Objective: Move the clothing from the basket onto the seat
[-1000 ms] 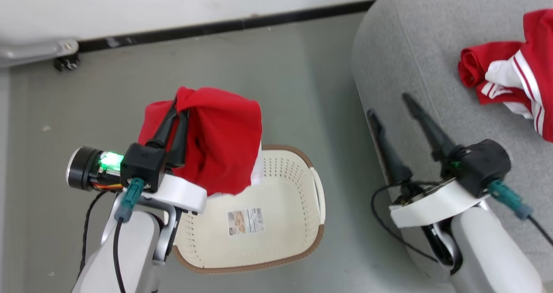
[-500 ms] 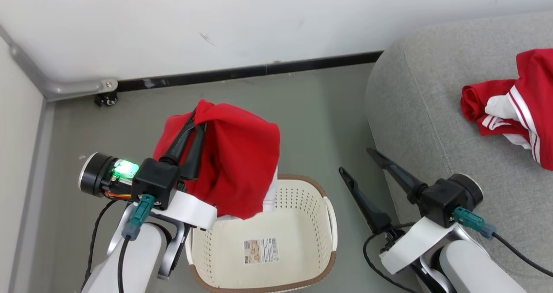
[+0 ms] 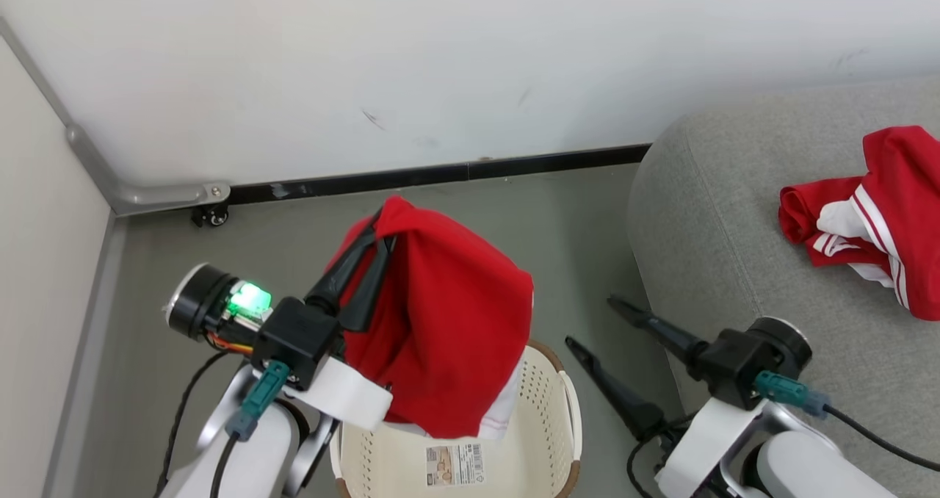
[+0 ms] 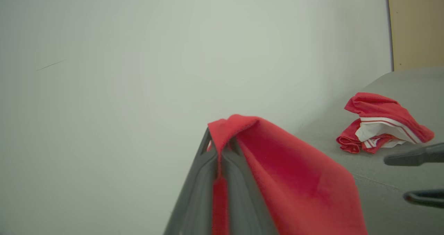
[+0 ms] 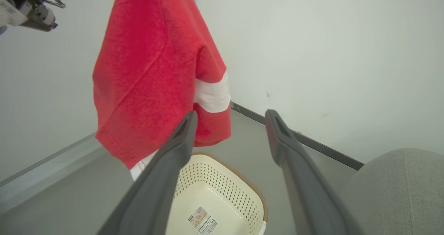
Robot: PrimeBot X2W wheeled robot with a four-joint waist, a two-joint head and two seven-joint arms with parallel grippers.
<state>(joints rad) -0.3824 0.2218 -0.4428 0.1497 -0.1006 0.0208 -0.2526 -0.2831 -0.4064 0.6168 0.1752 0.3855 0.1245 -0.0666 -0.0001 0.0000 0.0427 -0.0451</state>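
My left gripper (image 3: 380,232) is shut on a fold of a red garment (image 3: 448,336) with white trim. The garment hangs in the air above the cream perforated basket (image 3: 547,388). In the left wrist view the shut gripper (image 4: 218,148) pinches the red cloth (image 4: 295,179). A second red and white striped garment (image 3: 874,211) lies crumpled on the grey seat (image 3: 720,226) at the right. My right gripper (image 3: 591,323) is open with nothing in it, over the floor between basket and seat. The right wrist view looks between its fingers (image 5: 231,114) at the hanging garment (image 5: 149,72) and the basket (image 5: 215,179), which has a paper label inside.
A white wall with a black skirting board (image 3: 440,173) runs behind. A metal rail with a small caster (image 3: 209,217) sits in the left corner. Grey floor (image 3: 573,226) separates the basket from the seat.
The head camera has tilted up, so the basket sits lower in the picture. My left gripper has carried the red garment a little to the right over the basket. The right gripper has stayed open.
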